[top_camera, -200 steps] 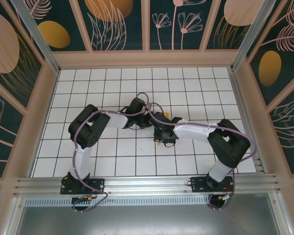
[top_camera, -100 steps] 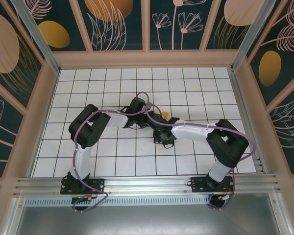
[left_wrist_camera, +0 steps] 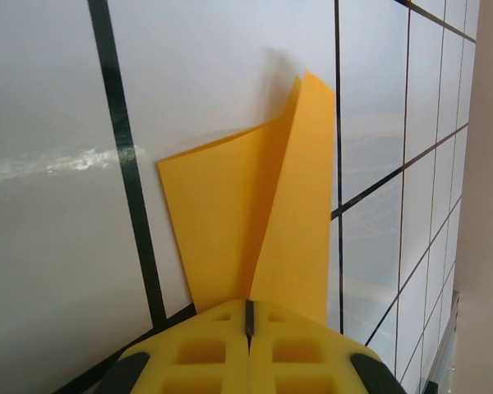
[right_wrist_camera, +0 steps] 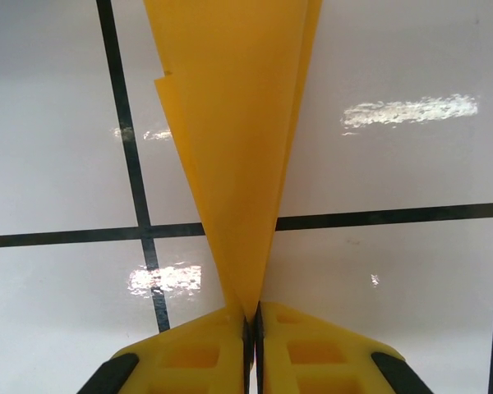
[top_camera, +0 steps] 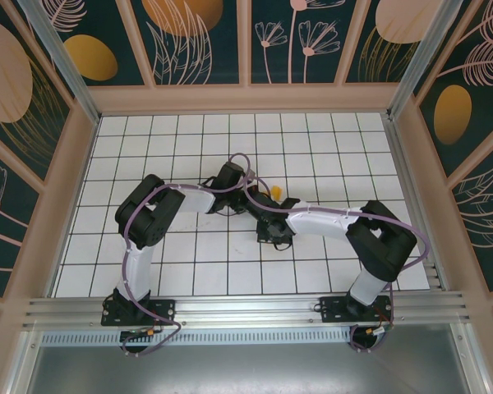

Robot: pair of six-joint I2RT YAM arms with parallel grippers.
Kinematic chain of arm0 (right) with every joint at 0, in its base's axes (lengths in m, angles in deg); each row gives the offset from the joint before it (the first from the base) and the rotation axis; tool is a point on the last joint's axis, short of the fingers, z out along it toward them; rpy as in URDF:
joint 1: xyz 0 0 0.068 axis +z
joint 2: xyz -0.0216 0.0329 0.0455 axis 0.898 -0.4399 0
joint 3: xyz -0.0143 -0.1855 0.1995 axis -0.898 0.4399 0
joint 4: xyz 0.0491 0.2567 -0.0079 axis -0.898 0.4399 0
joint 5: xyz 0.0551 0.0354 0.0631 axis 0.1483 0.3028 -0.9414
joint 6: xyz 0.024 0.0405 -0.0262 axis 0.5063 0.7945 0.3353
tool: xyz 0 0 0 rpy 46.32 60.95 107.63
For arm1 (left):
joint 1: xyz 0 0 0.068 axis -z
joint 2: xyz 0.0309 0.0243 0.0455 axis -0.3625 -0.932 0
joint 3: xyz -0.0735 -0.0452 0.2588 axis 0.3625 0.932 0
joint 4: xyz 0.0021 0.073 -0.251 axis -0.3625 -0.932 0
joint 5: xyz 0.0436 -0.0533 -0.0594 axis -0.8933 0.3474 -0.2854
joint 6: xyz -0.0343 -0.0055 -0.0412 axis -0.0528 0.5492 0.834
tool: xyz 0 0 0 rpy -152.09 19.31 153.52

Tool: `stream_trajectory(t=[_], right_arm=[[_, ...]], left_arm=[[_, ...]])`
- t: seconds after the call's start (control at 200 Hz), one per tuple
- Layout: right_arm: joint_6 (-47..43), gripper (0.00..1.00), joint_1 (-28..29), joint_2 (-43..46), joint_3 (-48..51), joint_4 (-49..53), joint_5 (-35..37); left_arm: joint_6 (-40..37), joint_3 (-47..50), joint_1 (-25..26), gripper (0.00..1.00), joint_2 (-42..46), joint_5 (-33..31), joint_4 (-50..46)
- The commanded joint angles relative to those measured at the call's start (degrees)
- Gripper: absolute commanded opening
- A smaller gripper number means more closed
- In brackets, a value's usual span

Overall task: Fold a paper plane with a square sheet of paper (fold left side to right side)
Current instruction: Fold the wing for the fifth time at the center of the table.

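Observation:
The square sheet of paper is bright orange and folded over, its two flaps rising from the white grid table. My left gripper is shut on one end of it, where the two flaps meet. My right gripper is slightly open at the other end, where the paper narrows to a point between the yellow fingertips. In the top view both wrists meet at the table's middle, and a small orange piece of the paper shows just behind the right one. The arms hide the remainder of it there.
The white tiled table has black grid lines and is boxed in by patterned walls. An aluminium rail with both arm bases runs along the near edge.
The visible orange piece has shifted left, toward the left wrist. The right wrist and forearm have moved slightly left with it. The left arm has stayed still.

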Motion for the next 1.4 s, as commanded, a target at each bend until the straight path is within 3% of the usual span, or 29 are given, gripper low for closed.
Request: stream_trajectory(t=[0.0,0.47,0.535,0.666,0.786,0.861,1.041,1.241,1.396], right_arm=[[1.15,0.13,0.61,-0.05,0.21,3.31,0.6],[-1.27,0.16,0.71,1.02,0.56,2.95,1.69],[-2.89,0.2,0.73,2.83,0.92,1.34,1.29],[-7.69,0.36,0.0,10.31,3.67,-4.04,-1.76],[-10.11,0.43,-6.48,18.47,9.69,-10.69,-9.85],[-10.86,0.43,-13.13,22.9,14.9,-17.22,-18.33],[-11.97,0.41,-26.16,27.35,23.25,-28.54,-29.65],[-14.46,0.39,-29.08,22.54,23.4,-29.94,-29.44],[-11.63,0.28,-29.0,18.58,24.35,-37.87,-35.02]], left_arm=[[-2.19,-2.14,-1.04,0.0,-1.75,-0.73,-1.23],[-3.31,-4.06,-1.13,0.0,-3.62,-0.29,-2.65],[-3.45,-4.04,-1.11,0.0,-3.74,-0.26,-2.7],[-4.09,-4.3,-1.11,0.0,-4.0,0.14,-2.98],[-4.89,-4.58,-1.06,0.0,-4.26,0.52,-3.16],[-5.67,-4.78,-1.09,0.0,-4.35,0.66,-3.58],[-7.76,-5.43,-1.09,0.0,-4.44,0.85,-4.88],[-10.83,-6.45,-1.17,0.0,-4.22,0.11,-7.32],[-12.58,-6.97,-1.21,0.0,-3.75,-0.89,-9.04]])
